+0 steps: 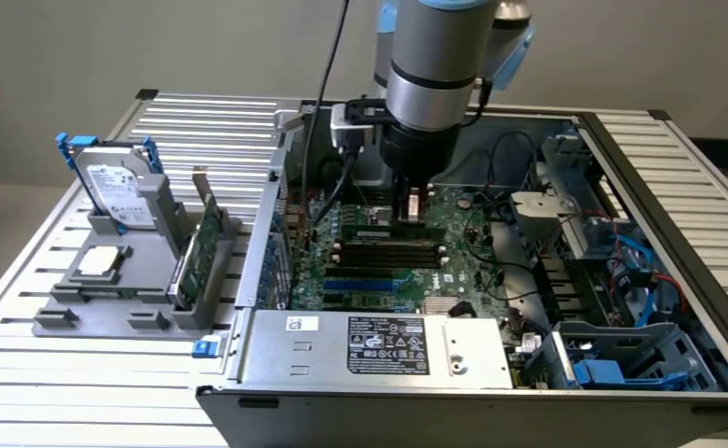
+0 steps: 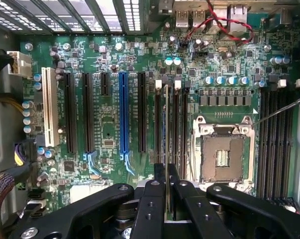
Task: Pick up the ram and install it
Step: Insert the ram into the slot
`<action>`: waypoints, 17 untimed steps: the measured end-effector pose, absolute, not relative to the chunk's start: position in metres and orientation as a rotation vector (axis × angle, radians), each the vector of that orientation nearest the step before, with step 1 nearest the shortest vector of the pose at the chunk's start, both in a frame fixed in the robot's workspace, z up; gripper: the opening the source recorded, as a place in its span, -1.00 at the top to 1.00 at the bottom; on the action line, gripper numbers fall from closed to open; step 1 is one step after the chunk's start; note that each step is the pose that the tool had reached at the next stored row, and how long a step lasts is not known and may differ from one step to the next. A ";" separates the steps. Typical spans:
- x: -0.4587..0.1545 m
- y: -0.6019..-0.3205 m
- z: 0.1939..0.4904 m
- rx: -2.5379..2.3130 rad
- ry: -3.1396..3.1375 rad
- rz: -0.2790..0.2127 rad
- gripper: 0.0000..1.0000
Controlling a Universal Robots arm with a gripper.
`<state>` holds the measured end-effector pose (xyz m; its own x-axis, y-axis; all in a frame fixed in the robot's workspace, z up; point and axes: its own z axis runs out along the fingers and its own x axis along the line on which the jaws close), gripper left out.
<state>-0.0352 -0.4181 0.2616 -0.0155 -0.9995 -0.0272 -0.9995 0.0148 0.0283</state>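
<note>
My gripper [image 1: 412, 211] reaches down inside the open computer case, just above the black memory slots [image 1: 389, 250] on the motherboard. In the wrist view its black fingers [image 2: 159, 175] are shut on the ram [image 2: 166, 129], which shows edge-on as a thin long strip. The ram stands upright in line with the group of memory slots [image 2: 176, 130] beside the processor socket [image 2: 222, 154]. Whether its lower edge touches a slot cannot be told.
The case walls [image 1: 264, 233] enclose the motherboard, with a power supply [image 1: 377, 343] at the front and cables and a drive cage [image 1: 613, 271] on the exterior view's right. A grey holder [image 1: 128, 299] outside the case carries a hard drive [image 1: 115, 191], a green card [image 1: 203, 245] and a processor [image 1: 100, 263].
</note>
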 end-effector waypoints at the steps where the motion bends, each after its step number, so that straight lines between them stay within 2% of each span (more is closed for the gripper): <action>1: -0.035 -0.418 0.260 2.203 -2.238 -0.062 0.73; 17: -0.036 -0.420 0.231 2.200 -2.241 -0.062 0.73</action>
